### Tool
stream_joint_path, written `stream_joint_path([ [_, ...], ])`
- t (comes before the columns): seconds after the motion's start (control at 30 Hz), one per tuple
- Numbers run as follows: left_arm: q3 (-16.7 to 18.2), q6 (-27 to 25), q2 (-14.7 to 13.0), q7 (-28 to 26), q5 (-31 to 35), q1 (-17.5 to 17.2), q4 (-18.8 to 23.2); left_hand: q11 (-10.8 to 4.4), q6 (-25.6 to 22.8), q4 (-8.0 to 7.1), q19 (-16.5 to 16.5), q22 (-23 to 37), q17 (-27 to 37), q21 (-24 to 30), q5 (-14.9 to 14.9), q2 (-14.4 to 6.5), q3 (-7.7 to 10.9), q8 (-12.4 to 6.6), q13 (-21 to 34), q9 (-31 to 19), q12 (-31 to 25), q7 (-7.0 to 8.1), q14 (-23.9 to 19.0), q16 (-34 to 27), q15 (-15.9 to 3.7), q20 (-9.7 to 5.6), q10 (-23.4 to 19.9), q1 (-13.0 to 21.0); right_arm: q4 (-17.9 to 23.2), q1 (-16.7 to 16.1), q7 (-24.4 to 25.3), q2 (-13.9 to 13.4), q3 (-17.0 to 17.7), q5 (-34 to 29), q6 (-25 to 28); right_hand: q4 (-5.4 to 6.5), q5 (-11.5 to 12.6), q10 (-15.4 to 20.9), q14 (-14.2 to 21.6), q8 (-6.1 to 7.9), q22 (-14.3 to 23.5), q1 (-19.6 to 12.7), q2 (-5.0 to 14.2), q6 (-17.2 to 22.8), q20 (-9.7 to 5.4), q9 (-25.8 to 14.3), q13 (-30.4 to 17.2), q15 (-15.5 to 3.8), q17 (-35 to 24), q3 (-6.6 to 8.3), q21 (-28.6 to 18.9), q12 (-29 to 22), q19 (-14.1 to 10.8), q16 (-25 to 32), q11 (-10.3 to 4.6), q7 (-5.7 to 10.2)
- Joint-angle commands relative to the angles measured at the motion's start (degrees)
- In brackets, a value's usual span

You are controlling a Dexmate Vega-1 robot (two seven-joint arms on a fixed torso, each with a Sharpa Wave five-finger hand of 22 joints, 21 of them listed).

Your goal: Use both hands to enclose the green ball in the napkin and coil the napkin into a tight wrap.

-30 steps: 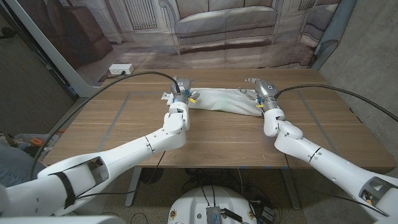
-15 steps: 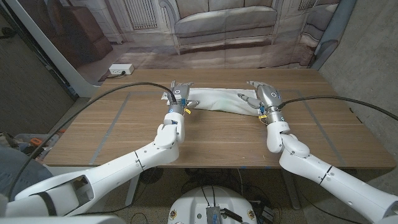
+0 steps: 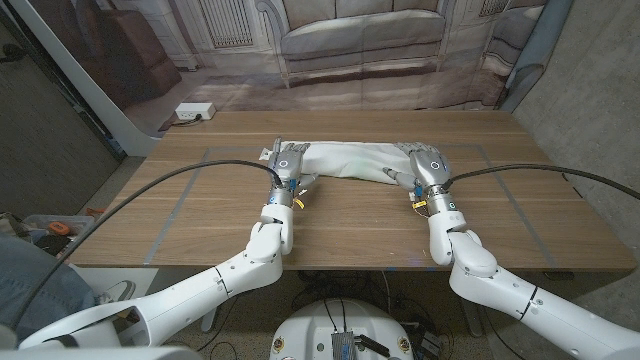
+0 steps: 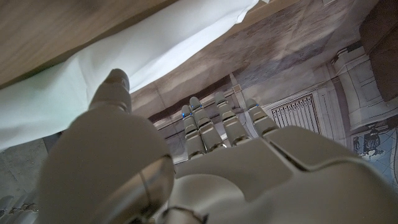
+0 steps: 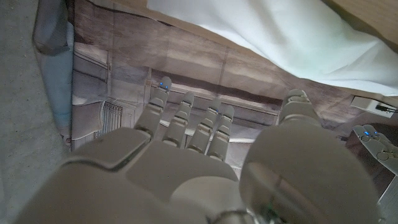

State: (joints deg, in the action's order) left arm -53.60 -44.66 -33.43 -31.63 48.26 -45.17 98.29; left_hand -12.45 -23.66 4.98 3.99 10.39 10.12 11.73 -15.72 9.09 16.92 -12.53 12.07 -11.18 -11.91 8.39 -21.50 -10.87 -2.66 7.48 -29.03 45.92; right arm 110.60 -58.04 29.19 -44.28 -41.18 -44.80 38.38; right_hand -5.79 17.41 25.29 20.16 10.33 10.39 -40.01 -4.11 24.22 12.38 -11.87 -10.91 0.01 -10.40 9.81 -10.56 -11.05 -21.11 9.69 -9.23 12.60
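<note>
A white napkin [image 3: 350, 162] lies rolled into a long bundle across the far middle of the wooden table [image 3: 200, 225]. The cloth hides whatever it wraps; only a faint green shows through. My left hand [image 3: 288, 163] is over the roll's left end and my right hand [image 3: 428, 163] over its right end. In the left wrist view my left hand [image 4: 205, 155] has its fingers stretched out and apart, holding nothing, with the napkin [image 4: 124, 56] just beyond them. The right wrist view shows my right hand [image 5: 186, 155] the same way, fingers spread beside the napkin [image 5: 298, 37].
Grey tape lines [image 3: 178, 210] mark a rectangle on the tabletop. Bare wood runs from the roll to the table's near edge and out to both sides. A printed sofa backdrop hangs behind the table, and a white power strip [image 3: 194, 111] lies on the table's far left corner.
Both hands have come back toward me, from the far side of the roll to over its ends, and both forearms have swung inward. The napkin has barely moved.
</note>
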Motion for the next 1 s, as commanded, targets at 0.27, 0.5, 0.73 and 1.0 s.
stream_joint_path([
  [0.27, -2.0, 0.6, 1.2, 4.8, 4.9, 2.3, -5.0, -0.09, -0.9, 1.06, 0.0, 0.1, 0.0, 0.0, -0.9, -0.6, 0.18, -0.39, 0.0, -0.1, -0.4, 0.52, 0.1, 0.0, -5.95, -1.25, -1.3, 1.6, -1.1, 1.3, -8.4, -0.7, -2.3, -6.4, 3.3, -0.75, 0.7, 0.3, -0.1, 0.61, 0.2, -1.3, -0.04, -0.3, 0.20, -0.1, -0.2, -0.38, 0.0, 0.36, -0.1, -0.7, 0.9, 0.7, -1.46, 0.07],
  [0.5, -3.2, -0.7, 1.5, 9.5, 6.6, 3.9, -5.7, -0.11, -1.3, 1.28, -0.6, 0.1, 0.0, -0.2, -1.0, -0.6, 0.09, -0.47, 0.0, -0.1, -0.5, 0.61, 0.4, 0.1, -6.14, -1.55, -1.7, 2.0, -1.7, 1.8, -10.5, -0.1, -2.6, -7.0, 4.4, -0.76, 0.9, 0.6, 0.1, 0.79, 0.2, -1.4, 0.01, 0.0, 0.20, -0.2, -0.2, -0.45, 0.0, 0.34, -0.2, -0.9, 1.0, 0.8, -1.57, 0.07],
  [0.73, -3.3, -1.5, 2.4, 9.7, 7.0, 3.8, -6.9, -0.13, -1.4, 1.48, -0.7, 0.1, -0.1, -0.3, -1.2, -0.8, 0.04, -0.43, -0.1, -0.1, -0.4, 0.83, 0.5, 0.2, -6.62, -1.72, -1.9, 2.5, -2.3, 2.0, -11.2, 0.2, -3.2, -7.7, 4.5, -0.77, 1.0, 0.7, 0.4, 0.89, 0.2, -1.4, 0.04, 0.1, 0.20, -0.2, -0.2, -0.63, 0.0, 0.33, -0.2, -1.0, 1.0, 1.0, -1.78, 0.07],
  [1.0, -2.5, -2.3, 4.0, 5.9, 6.3, 3.1, -8.6, -0.14, -1.9, 1.64, -0.6, 0.0, -0.1, -0.2, -1.3, -1.2, 0.16, -0.53, -0.1, -0.1, -0.3, 1.15, 0.4, 0.1, -6.87, -1.98, -2.1, 3.0, -4.5, 3.2, -9.9, 0.7, -4.1, -9.3, 3.3, -0.78, 1.3, 1.4, 1.5, 1.16, 0.2, -1.5, 0.08, 0.5, 0.18, -0.2, -0.1, -1.28, 0.0, 0.26, -0.5, -1.3, 0.7, 1.3, -2.40, 0.06],
])
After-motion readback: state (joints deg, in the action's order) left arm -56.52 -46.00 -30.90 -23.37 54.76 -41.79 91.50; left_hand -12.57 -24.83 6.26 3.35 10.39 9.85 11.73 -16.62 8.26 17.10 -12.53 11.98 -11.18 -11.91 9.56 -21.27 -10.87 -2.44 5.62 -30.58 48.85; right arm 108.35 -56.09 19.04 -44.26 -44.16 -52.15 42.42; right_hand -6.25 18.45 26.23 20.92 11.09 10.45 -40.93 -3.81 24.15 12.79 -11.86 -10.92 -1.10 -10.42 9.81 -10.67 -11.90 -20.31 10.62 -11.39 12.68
